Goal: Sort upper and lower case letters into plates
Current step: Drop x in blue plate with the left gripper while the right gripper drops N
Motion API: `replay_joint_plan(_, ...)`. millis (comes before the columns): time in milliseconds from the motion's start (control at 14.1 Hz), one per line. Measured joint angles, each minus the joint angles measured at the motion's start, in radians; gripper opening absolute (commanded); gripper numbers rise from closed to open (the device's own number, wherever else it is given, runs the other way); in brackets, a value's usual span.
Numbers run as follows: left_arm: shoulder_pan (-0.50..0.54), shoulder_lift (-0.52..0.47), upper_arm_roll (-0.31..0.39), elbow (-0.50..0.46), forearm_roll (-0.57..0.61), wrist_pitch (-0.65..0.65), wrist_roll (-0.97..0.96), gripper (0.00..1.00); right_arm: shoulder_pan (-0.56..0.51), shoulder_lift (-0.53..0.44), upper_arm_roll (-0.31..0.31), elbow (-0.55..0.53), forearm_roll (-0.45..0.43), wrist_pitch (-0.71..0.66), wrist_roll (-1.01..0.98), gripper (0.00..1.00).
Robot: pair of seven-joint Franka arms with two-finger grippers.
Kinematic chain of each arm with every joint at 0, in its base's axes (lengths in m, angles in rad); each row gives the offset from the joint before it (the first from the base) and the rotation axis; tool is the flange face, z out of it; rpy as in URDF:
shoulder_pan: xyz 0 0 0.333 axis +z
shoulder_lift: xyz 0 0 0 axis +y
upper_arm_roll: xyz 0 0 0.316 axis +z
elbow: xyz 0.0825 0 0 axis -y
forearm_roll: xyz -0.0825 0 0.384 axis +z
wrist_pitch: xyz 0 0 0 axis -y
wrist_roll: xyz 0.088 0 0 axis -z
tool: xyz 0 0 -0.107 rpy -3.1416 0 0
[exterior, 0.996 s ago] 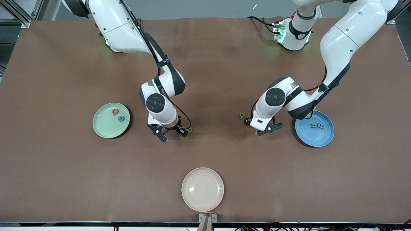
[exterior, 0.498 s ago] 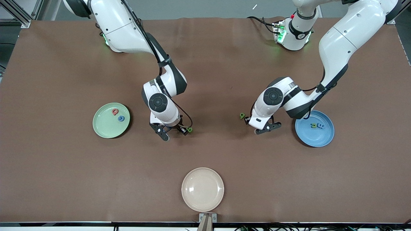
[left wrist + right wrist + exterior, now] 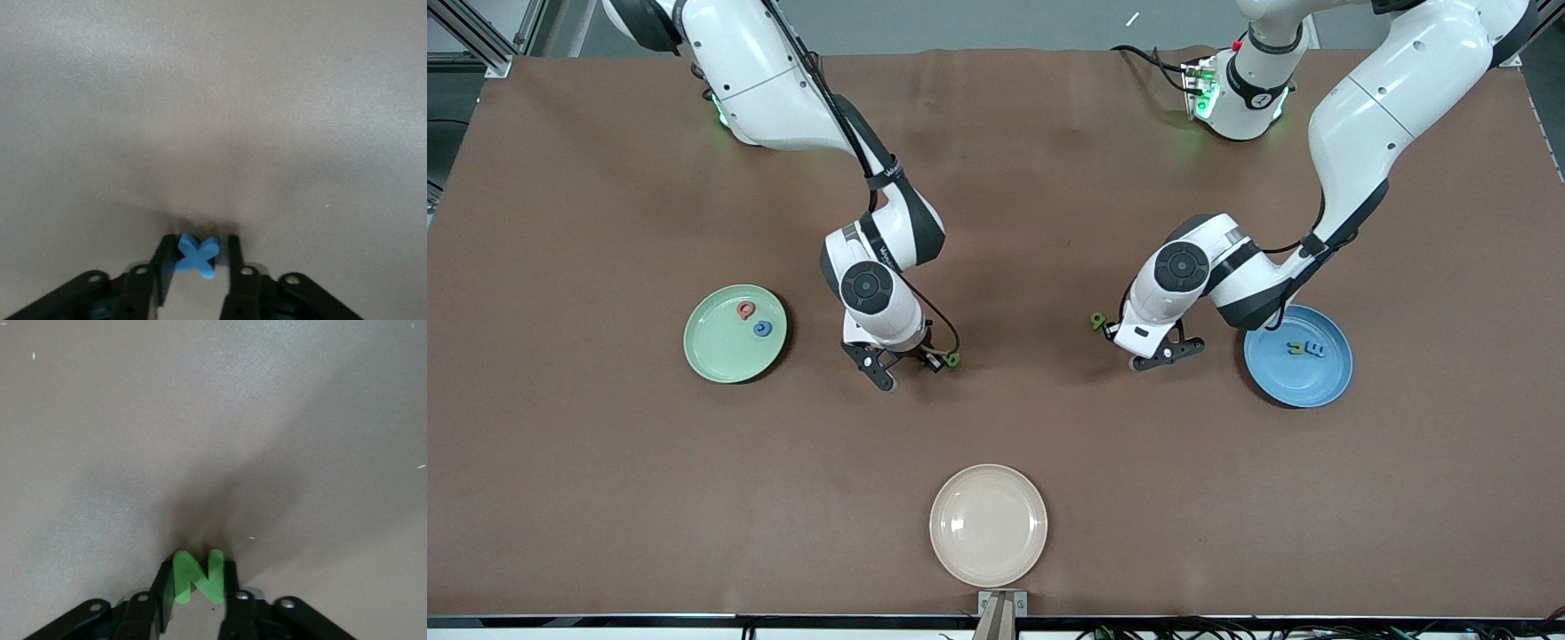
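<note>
On the bench (image 3: 605, 498), the pale green plate (image 3: 716, 356) at centre left held two letters, the blue plate (image 3: 1303, 382) at centre right two. Left gripper (image 3: 198, 261) was closing on a blue X (image 3: 196, 255), right gripper (image 3: 197, 581) on a green N (image 3: 197, 577); two green letters lay unsorted.

Brown matte table cover (image 3: 605, 462). Pale green glossy round plate (image 3: 716, 356) carrying red letter (image 3: 745, 309) and blue letter (image 3: 761, 329). Blue glossy round plate (image 3: 1303, 387) carrying green and blue letters (image 3: 1305, 348). Cream-white round dish (image 3: 988, 524), plain. Blue chunky X-shaped letter (image 3: 196, 254) between black fingers. Green chunky N-shaped letter (image 3: 197, 575) between black fingers. Small green letter (image 3: 1098, 320) on brown cover. White arms, black joints.
</note>
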Motion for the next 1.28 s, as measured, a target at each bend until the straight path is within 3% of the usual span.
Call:
replay_joint_plan(356, 0.011, -0.002, 0.0, 0.003, 0.005, 0.002, 0.0, 0.21, -0.002, 0.0, -0.012, 0.011, -0.051, -0.05, -0.024, 0.0)
replay_joint_plan(640, 0.076, -0.048, -0.022, 0.008, 0.018, -0.004, 0.05, 0.21, -0.093, -0.044, -0.032, 0.022, -0.084, -0.218, -0.252, 0.0)
replay_joint_plan(783, 0.179, -0.075, -0.091, 0.0, 0.018, -0.05, 0.151, 0.21, -0.171, -0.102, -0.035, -0.01, -0.087, -0.252, -0.415, 0.0)
replay_joint_plan(996, 0.415, -0.09, -0.227, -0.043, 0.018, -0.129, 0.344, 0.21, -0.308, -0.211, -0.039, -0.121, -0.092, -0.26, -0.694, 0.0)
replay_joint_plan(1280, 0.638, -0.092, -0.271, -0.122, 0.042, -0.137, 0.547, 0.21, -0.485, -0.342, -0.04, -0.298, -0.096, -0.255, -0.999, 0.0)
